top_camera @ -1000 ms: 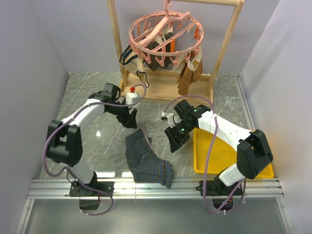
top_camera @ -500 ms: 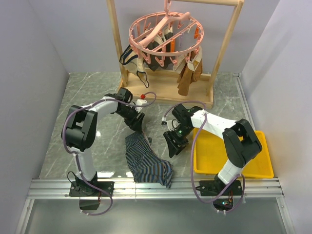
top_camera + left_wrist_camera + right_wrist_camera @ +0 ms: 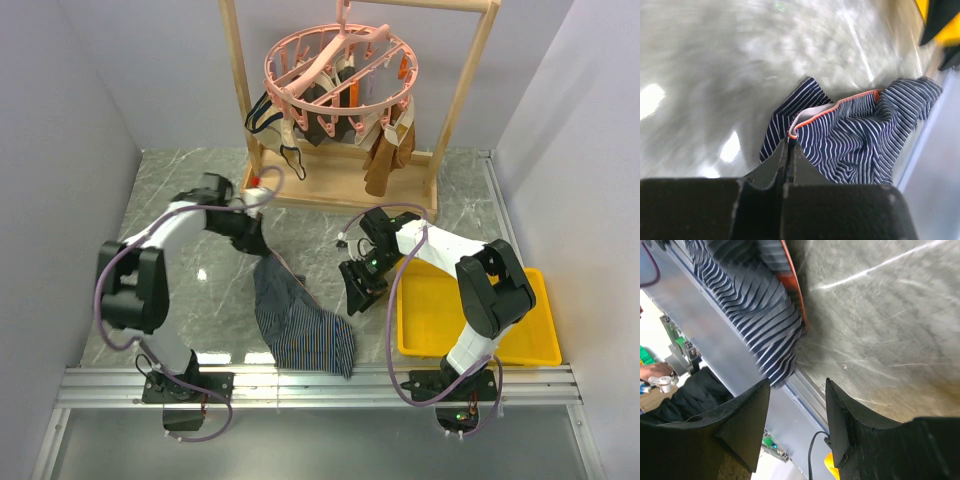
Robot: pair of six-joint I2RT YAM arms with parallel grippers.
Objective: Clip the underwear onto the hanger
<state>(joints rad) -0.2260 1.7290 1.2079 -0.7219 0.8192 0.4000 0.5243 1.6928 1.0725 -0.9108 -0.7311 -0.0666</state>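
The underwear (image 3: 300, 325), navy with thin light stripes, is pulled up at its far corner and trails down onto the marble table toward the near edge. My left gripper (image 3: 262, 250) is shut on the underwear's orange-trimmed edge (image 3: 832, 107), pinched between the dark fingers (image 3: 771, 165). My right gripper (image 3: 362, 292) stands open just right of the underwear, nothing between its fingers (image 3: 752, 412); the striped underwear (image 3: 752, 315) lies ahead of them. The pink round hanger (image 3: 340, 62) with its dangling pegs hangs from the wooden rack at the back.
A wooden rack frame (image 3: 245, 95) stands at the back, with tan garments (image 3: 385, 155) and a dark one clipped to the hanger. A yellow tray (image 3: 430, 320) lies on the right by the right arm. A metal rail (image 3: 320, 385) runs along the near edge.
My left gripper came down on the underwear's far edge, shut on it and lifted it back and left, stretching the cloth. The right gripper shifted slightly and stayed open.
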